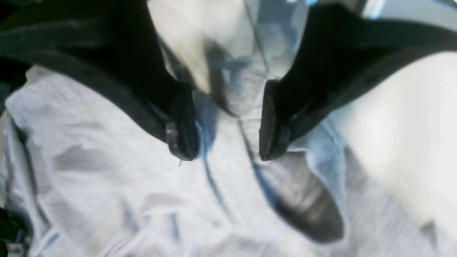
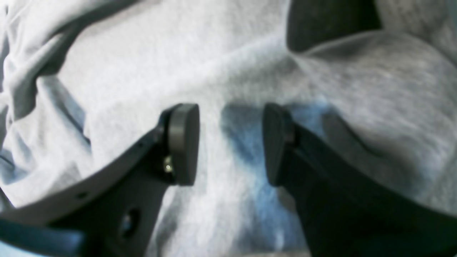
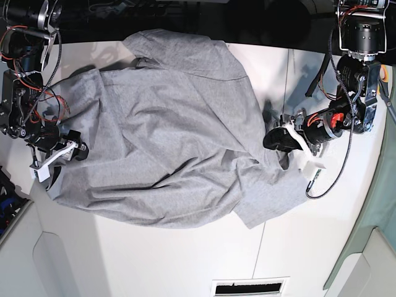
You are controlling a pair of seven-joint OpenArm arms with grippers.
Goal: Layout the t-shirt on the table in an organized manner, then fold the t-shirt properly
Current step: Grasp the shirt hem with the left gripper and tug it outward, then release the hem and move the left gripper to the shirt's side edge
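You're still in the layout step: the t-shirt (image 3: 167, 136) lies rumpled across the middle of the table (image 3: 185, 260), nothing folded. At the frame's left, your right gripper (image 3: 67, 151) sits jaws apart over its edge, gripping nothing. At right, the left gripper (image 3: 276, 139) hangs parted over bunched fabric. Next, pinch both edges and pull outward.

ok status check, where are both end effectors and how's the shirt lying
Left end effector open over the shirt's edge. Right end effector open over grey cloth. T-shirt spread on the table, still rumpled, unfolded. Nothing in the way.
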